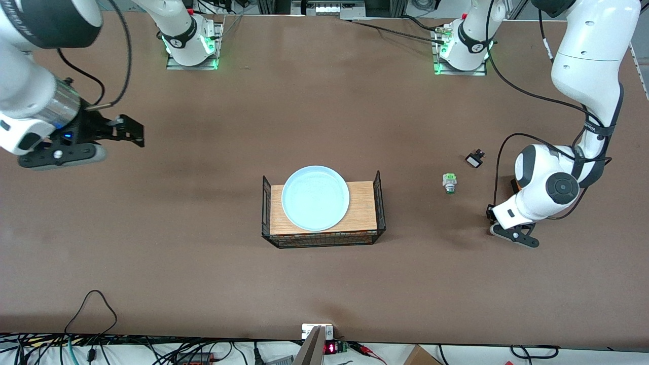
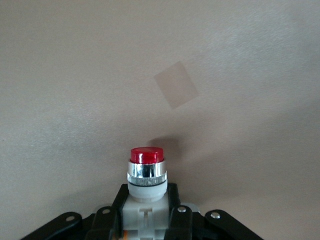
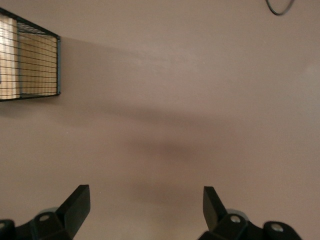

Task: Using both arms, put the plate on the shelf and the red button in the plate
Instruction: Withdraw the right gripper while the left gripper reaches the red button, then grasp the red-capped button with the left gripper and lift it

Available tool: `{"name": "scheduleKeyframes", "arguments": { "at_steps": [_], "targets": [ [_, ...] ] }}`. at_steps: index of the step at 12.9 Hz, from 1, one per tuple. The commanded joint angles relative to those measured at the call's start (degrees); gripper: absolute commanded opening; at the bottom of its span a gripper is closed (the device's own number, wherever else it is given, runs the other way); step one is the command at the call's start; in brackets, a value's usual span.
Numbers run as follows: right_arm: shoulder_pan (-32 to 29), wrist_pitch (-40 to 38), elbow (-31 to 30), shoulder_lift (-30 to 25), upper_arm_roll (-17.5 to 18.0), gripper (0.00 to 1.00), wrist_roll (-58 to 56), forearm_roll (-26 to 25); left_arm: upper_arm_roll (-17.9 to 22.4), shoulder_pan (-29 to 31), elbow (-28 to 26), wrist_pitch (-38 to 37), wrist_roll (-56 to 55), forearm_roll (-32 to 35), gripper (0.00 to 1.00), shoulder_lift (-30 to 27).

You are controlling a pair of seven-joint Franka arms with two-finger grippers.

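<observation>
The pale light-blue plate lies on a wooden board inside a black wire basket at the table's middle. My left gripper is shut on the red button, gripping its white body with the red cap pointing sideways. In the front view the left gripper is low over bare table at the left arm's end, and the button is hidden under the wrist. My right gripper is open and empty over bare table at the right arm's end; it also shows in the right wrist view.
A green-capped button and a small black-and-white part lie on the table between the basket and the left gripper. The basket's corner shows in the right wrist view. A pale square patch marks the table under the left gripper.
</observation>
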Motion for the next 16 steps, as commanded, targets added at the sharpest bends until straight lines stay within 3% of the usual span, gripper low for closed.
{"name": "scheduleKeyframes", "arguments": {
  "at_steps": [1,3,6,8,11,14,16],
  "targets": [
    [-3.8,0.0,-6.3,-6.4,0.9,1.00,1.6,1.1,-3.0,-0.1,3.3,-10.6,0.1,0.6,0.14,-5.8],
    [-5.0,0.1,-9.4,-10.0,0.8,1.00,2.2,1.3,-5.9,-0.3,11.3,-21.5,-0.3,0.2,0.15,-7.5],
    [-5.1,0.9,-14.0,-14.8,0.8,1.00,3.9,1.3,-13.6,-0.7,26.0,-39.6,-8.4,-2.6,0.15,-7.7],
    [-4.5,0.9,-14.3,-15.2,0.7,1.00,5.2,1.3,-19.5,-0.8,30.3,-45.1,-16.0,-6.6,0.15,-7.7],
    [-4.7,0.7,-13.5,-14.7,0.5,1.00,5.1,1.1,-28.5,-3.8,34.0,-44.5,-23.0,-6.9,0.15,-6.7],
    [-4.9,0.3,-12.1,-14.2,0.5,1.00,5.2,1.0,-27.3,-15.7,37.5,-38.5,-36.2,-6.3,0.15,-3.8],
    [-5.0,0.7,-12.2,-14.1,0.4,1.00,4.9,1.2,-22.9,-23.8,41.4,-34.2,-41.7,-5.2,0.15,0.1]
  ]
}}
